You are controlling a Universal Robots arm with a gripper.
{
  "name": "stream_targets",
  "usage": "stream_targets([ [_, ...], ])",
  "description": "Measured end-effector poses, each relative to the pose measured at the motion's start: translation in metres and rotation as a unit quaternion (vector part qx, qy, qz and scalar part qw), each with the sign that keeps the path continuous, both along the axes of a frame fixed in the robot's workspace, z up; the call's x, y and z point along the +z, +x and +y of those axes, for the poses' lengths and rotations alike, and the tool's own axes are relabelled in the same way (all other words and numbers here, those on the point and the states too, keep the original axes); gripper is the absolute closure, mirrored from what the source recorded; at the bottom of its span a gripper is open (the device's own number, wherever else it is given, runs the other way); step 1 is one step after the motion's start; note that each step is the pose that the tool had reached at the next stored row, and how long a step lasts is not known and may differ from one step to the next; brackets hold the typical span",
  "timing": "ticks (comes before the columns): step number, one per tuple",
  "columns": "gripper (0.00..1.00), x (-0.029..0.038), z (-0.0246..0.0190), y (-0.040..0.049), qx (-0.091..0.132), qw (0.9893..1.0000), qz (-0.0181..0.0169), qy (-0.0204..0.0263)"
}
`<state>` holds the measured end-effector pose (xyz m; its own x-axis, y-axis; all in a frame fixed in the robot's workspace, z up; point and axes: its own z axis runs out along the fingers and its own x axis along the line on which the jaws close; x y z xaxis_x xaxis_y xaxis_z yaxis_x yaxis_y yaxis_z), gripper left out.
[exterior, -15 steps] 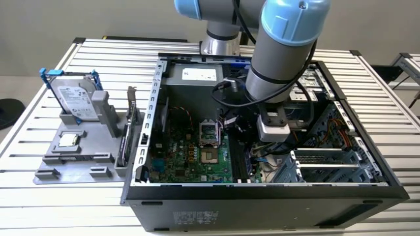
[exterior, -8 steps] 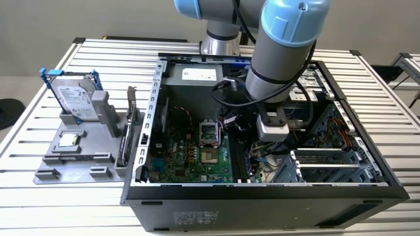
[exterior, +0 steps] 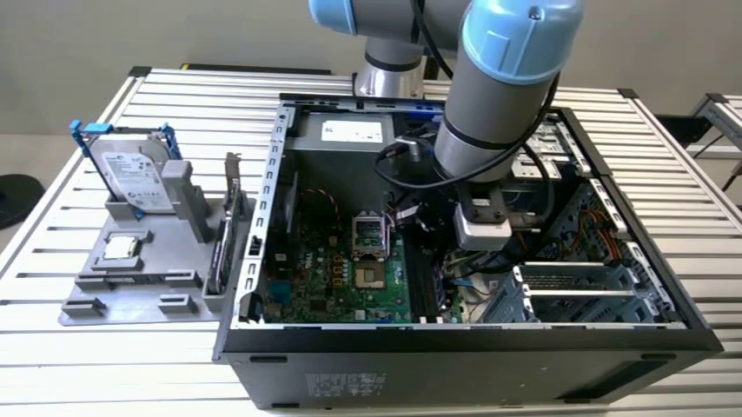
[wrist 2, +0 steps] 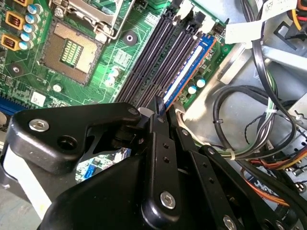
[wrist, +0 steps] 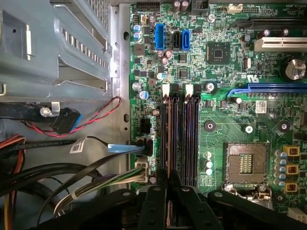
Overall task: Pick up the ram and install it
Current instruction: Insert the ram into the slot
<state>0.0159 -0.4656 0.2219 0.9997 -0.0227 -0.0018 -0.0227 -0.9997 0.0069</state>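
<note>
**Metal, plastic and glossy board**

Matt black plastic gripper links are catching light over a glossy green motherboard, while the ribbed bare-metal desk is gleaming beside the dull grey steel computer case and smooth blue-capped arm.

Arm inside the open computer case

The arm's wrist hangs above the green motherboard; a hard drive stands in a grey holder on the exterior view's left.
</note>
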Motion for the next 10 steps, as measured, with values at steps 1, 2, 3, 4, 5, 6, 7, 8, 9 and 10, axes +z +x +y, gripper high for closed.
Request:
stream_targets([
  [1, 1.0, -0.0001, 0.0, 0.0011, 0.0, 1.0, 0.0, 0.0],
  [2, 1.0, -0.0003, 0.0, 0.0018, 0.0, 1.0, 0.0, 0.0],
  [3, 1.0, -0.0006, 0.0, 0.0019, 0.0, 1.0, 0.0, 0.0001],
  [4, 1.0, -0.0008, -0.0001, 0.0019, 0.0, 1.0, 0.0, 0.0001],
  [5, 1.0, -0.001, -0.0003, 0.0019, 0.0, 1.0, 0.0001, 0.0001],
  [6, 1.0, -0.0011, -0.0007, 0.0019, 0.0, 1.0, 0.0001, 0.0],
  [7, 1.0, -0.0013, -0.001, 0.0019, 0.0, 1.0, 0.0001, 0.0],
  [8, 1.0, -0.002, -0.0014, 0.0019, 0.0, 1.0, 0.0001, 0.0001],
  [9, 1.0, -0.0025, -0.0014, 0.0019, 0.0, 1.0, 0.0002, 0.0002],
  [10, 1.0, -0.0031, -0.0014, 0.0018, 0.0, 1.0, 0.0004, 0.0001],
])
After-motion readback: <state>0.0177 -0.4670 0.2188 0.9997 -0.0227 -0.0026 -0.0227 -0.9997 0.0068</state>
